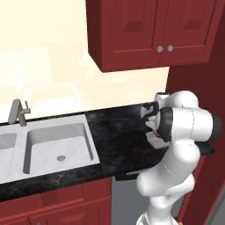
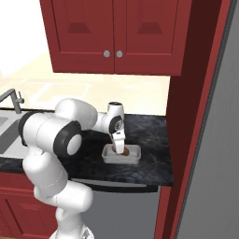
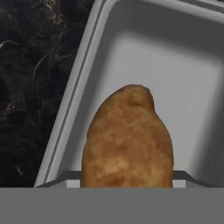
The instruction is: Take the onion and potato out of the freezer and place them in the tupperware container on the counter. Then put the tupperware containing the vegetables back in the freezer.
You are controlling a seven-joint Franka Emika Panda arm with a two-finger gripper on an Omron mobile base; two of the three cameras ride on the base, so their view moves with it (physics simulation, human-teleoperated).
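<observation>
A potato (image 3: 127, 140) hangs over the pale tub (image 3: 87, 65) in the hand view, filling the lower centre of the frame, with the tub's floor and left rim running up behind it and black counter (image 3: 30, 87) at far left. In the right base view the gripper (image 2: 122, 148) reaches down into the same tub at centre frame, a brown shape at its tip; the jaws appear clamped on the potato, though the fingertips themselves cannot be made out. The left base view shows the tub (image 1: 154, 139) at right of centre, half hidden behind the white arm, on the counter (image 1: 114, 132) beside the steel sink (image 1: 57, 147).

No onion can be seen in the tub (its floor looks bare around the potato). The grey freezer (image 2: 214, 177) fills the right edge of the right base view.

The risk from here, judged from the pictures: a release while the potato sits toward the tub's near wall could tip it over the rim onto the counter, or a descent too deep could press the tub and skid it.
</observation>
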